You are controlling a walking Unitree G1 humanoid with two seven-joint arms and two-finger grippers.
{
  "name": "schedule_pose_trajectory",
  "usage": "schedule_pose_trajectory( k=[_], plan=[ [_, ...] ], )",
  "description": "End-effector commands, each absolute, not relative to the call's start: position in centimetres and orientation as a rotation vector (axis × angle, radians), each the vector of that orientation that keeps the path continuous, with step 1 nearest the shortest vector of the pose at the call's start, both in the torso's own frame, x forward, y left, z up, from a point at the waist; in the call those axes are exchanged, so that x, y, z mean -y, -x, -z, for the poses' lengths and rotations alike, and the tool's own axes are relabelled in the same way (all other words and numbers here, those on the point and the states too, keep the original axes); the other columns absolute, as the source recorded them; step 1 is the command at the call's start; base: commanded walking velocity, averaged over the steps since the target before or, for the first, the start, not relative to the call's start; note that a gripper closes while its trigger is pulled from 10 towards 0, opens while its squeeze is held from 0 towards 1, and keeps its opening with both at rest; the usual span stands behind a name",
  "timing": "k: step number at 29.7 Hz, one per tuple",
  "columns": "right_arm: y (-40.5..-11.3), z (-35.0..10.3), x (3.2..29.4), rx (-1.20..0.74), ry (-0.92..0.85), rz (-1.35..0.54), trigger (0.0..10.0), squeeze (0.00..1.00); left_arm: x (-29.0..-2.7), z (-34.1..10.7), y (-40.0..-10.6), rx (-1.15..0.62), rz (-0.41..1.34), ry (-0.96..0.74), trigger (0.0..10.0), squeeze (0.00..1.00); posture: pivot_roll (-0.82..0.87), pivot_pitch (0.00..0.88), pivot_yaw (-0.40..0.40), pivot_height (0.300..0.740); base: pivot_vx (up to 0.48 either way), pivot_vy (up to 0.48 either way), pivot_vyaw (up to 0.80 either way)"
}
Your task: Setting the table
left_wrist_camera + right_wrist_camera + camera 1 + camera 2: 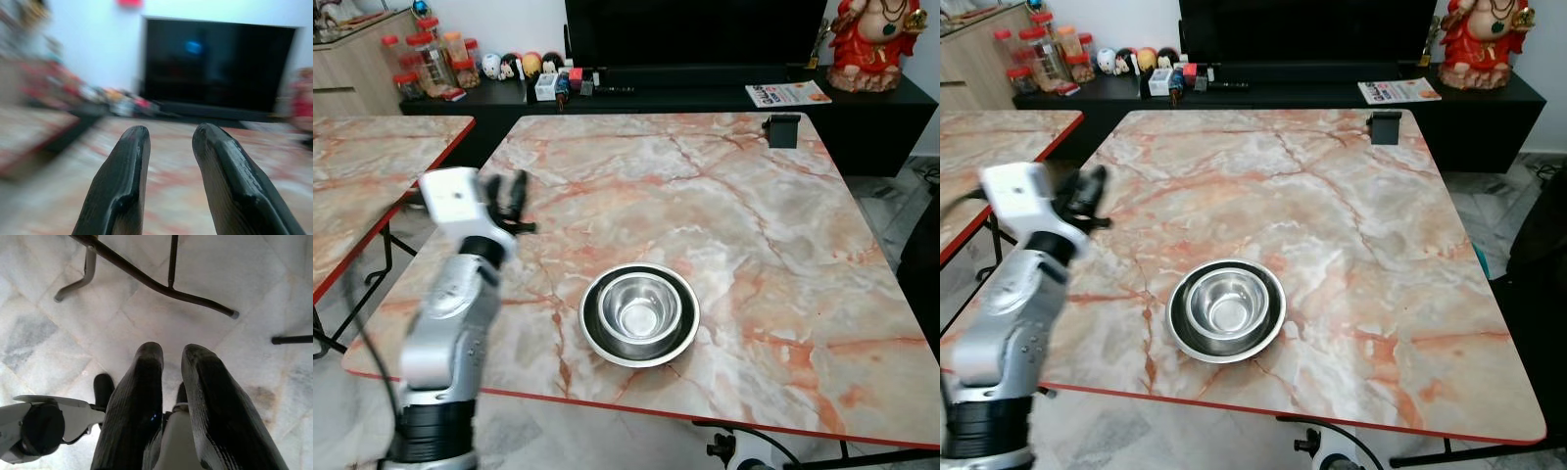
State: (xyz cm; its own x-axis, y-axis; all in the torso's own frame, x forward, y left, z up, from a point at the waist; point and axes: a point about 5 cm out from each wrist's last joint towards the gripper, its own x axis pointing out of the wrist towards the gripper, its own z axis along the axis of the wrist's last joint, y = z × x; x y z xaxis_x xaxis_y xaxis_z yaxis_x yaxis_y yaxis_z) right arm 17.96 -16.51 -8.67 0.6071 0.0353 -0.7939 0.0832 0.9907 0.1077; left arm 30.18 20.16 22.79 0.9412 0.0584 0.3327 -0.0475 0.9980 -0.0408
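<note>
A square marble-patterned table [724, 211] with a thin red edge fills the centre of the frame, its pink and orange veining running across the whole top. Just below centre, toward the near edge, a small steel bowl [639, 306] sits nested inside a wider, shallow steel dish [639, 315]. At the far right corner, in the upper right of the frame, a small black stand [783, 129], possibly a phone holder, rests on the top. A second table [367, 181] of the same pattern stands at the left edge of the frame. Pale marble floor tiles [44, 333] lie beneath the black metal legs [156, 284].
</note>
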Motion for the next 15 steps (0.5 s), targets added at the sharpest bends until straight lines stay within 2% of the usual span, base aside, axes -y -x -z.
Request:
schedule_pose_trajectory(
  k=[1, 2, 7, 10, 15],
  plan=[
    [-18.4, 8.5, 16.4, -0.91, -0.14, 0.022, 10.0, 0.0, -22.1, -22.6, -29.9, 0.351, -0.157, -0.063, 10.0, 0.0, 0.09, 0.0, 0.038, 0.74, 0.0, 0.0, 0.0],
    [-18.4, 8.5, 16.5, -0.911, -0.136, 0.02, 10.0, 0.0, -23.7, -22.4, -29.5, 0.343, -0.217, -0.194, 10.0, 0.0, 0.1, 0.0, 0.034, 0.74, 0.0, 0.0, 0.0],
    [-18.4, 8.5, 16.5, -0.911, -0.131, 0.014, 10.0, 0.0, -28.4, -20.8, -28.0, 0.245, -0.401, -0.354, 10.0, 0.0, 0.11, 0.0, 0.028, 0.74, 0.0, 0.0, 0.0],
    [-18.5, 8.5, 16.4, -0.912, -0.131, 0.01, 10.0, 0.0, -31.2, -18.3, -26.6, 0.09, -0.476, -0.596, 10.0, 0.0, 0.12, 0.0, 0.027, 0.74, 0.0, 0.0, 0.0],
    [-18.5, 8.5, 16.3, -0.912, -0.132, 0.008, 10.0, 0.0, -33.6, -15.6, -25.1, -0.024, -0.588, -0.624, 10.0, 0.0, 0.12, 0.0, 0.027, 0.74, 0.0, 0.0, 0.0]
  ],
)
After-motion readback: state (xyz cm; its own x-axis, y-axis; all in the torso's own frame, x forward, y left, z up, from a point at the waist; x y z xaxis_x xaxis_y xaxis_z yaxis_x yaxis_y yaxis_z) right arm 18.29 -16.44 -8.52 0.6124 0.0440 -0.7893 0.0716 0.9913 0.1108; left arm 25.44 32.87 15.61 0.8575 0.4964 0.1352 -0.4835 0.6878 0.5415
